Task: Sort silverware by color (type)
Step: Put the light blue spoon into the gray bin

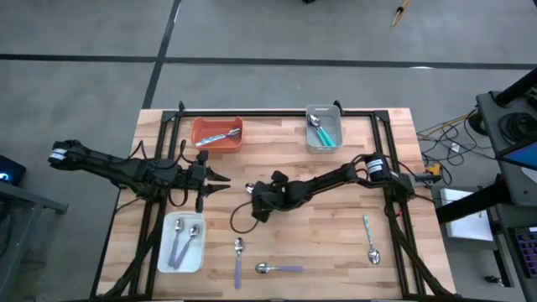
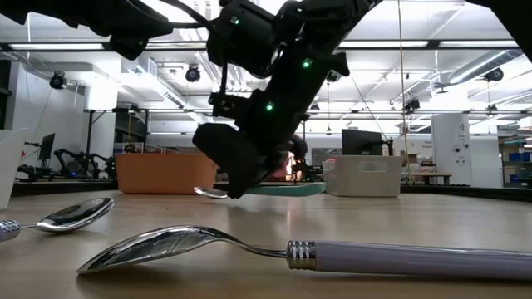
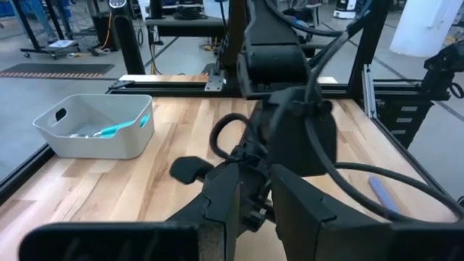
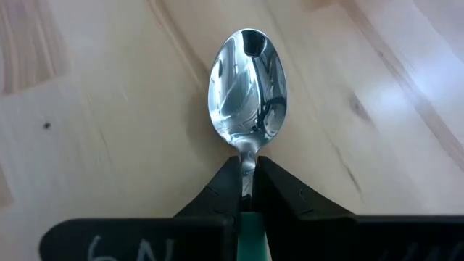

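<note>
The right claw (image 4: 247, 190) is sitting near the middle of the pale wooden slatted worktop (image 1: 336, 226), clenched on the neck of a shiny metal spoon with a teal handle (image 4: 248, 83), its bowl poking out past the fingertips and hovering just above the wood in the low view. The left claw (image 1: 220, 179) is waiting close by toward the worktop's left side, its tips pointing at the right claw; its fingers are slightly parted. Along the far edge, the orange rectangular tray (image 1: 218, 133) is holding a pale blue-handled spoon (image 1: 220, 137), and the grey rectangular tray (image 1: 324, 127) is holding teal-handled spoons (image 1: 322, 131). At the near left corner, the white rectangular tray (image 1: 183, 242) is carrying two lavender-handled spoons (image 1: 185, 241). Loose on the wood by the near edge are lying two more lavender-handled spoons (image 1: 279, 268), and a pale blue-handled one (image 1: 370, 240) is resting toward the near right corner.
</note>
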